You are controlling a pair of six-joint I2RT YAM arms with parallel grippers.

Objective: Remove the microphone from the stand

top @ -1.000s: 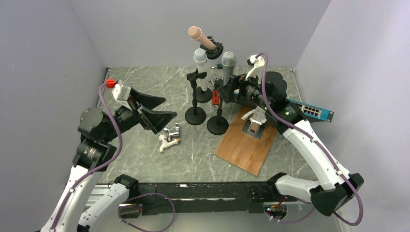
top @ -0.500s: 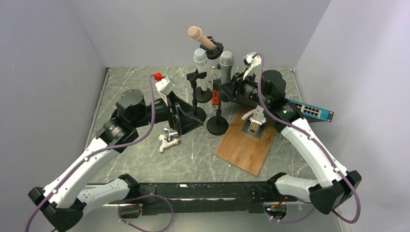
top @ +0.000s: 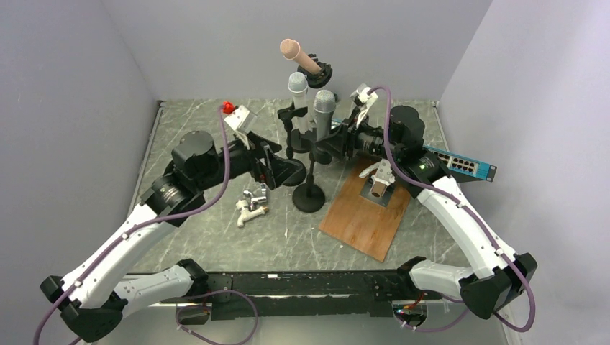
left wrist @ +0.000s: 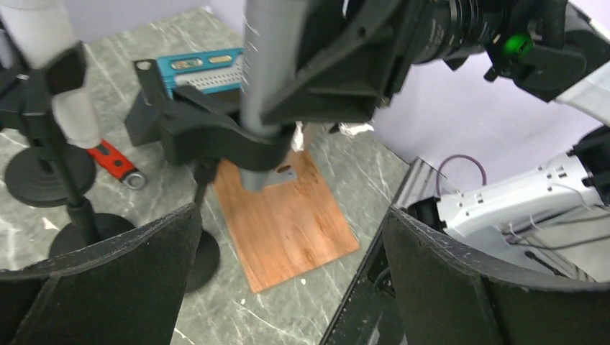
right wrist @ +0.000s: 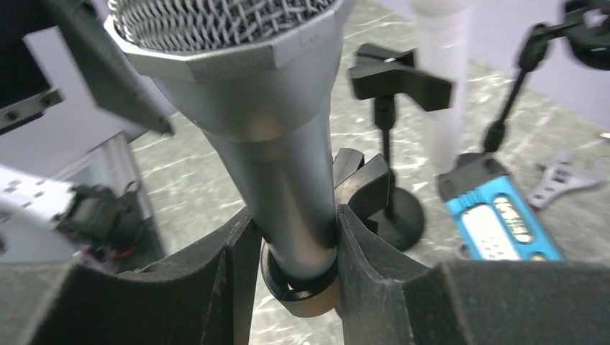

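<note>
R gripper [right wrist: 296, 237] clamps mic [right wrist: 267, 154] above stand clip [right wrist: 363, 188]; L gripper [left wrist: 291, 251] spread, nearby.

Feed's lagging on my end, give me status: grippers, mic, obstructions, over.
Right gripper shut on silver microphone. Left gripper open, facing the stand. Microphone not yet out of clip. Neighbouring stands close beside.

Left arm [top: 137, 230] and right arm [top: 460, 215] reach inward; left fingers [left wrist: 108, 287] spread wide, right fingers [right wrist: 216, 287] clamped tight.
</note>
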